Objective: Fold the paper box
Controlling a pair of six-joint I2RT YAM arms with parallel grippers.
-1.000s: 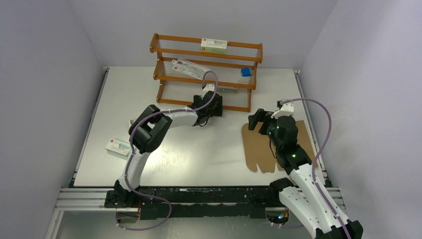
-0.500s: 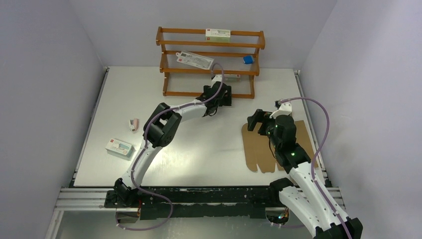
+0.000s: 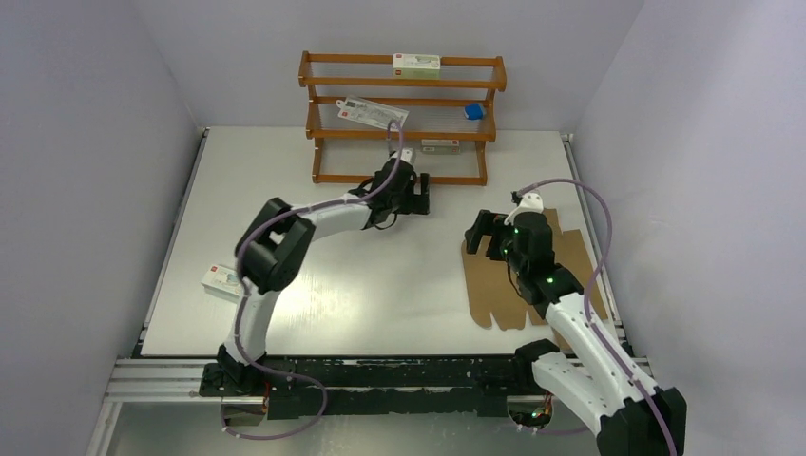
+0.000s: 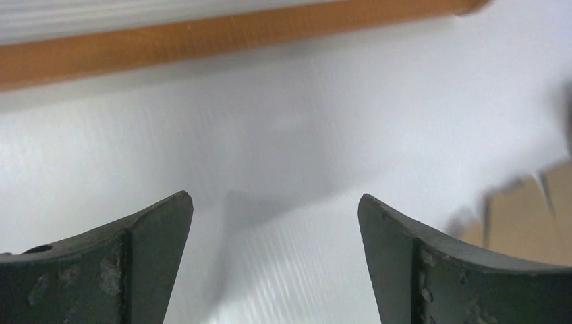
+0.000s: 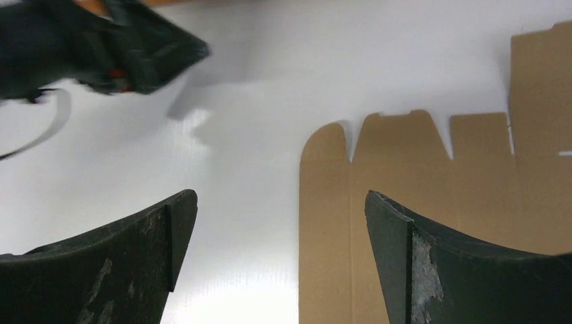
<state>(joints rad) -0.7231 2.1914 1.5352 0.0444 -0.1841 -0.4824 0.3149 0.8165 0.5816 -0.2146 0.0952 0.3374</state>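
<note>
The paper box is a flat brown die-cut cardboard sheet [image 3: 494,285] lying on the white table at the right; it also shows in the right wrist view [image 5: 432,175] with its tabs pointing away. My right gripper [image 3: 483,231] is open and empty above the sheet's far left edge; in its own view [image 5: 280,202] its jaws straddle that edge. My left gripper [image 3: 422,194] is open and empty, stretched out over the table just in front of the wooden rack; in its own view [image 4: 273,206] only bare table lies between the jaws, with a corner of the sheet [image 4: 533,216] at the right.
An orange wooden rack [image 3: 404,119] stands at the back with white printed cartons [image 3: 416,63] and a small blue object [image 3: 470,112] on its shelves. Another white carton [image 3: 219,279] lies at the left, partly behind the left arm. Grey walls close in both sides.
The left arm first reached toward the rack, which shifted back and right, then drew back a little. The right gripper moved slightly left and down toward the sheet's far left edge.
</note>
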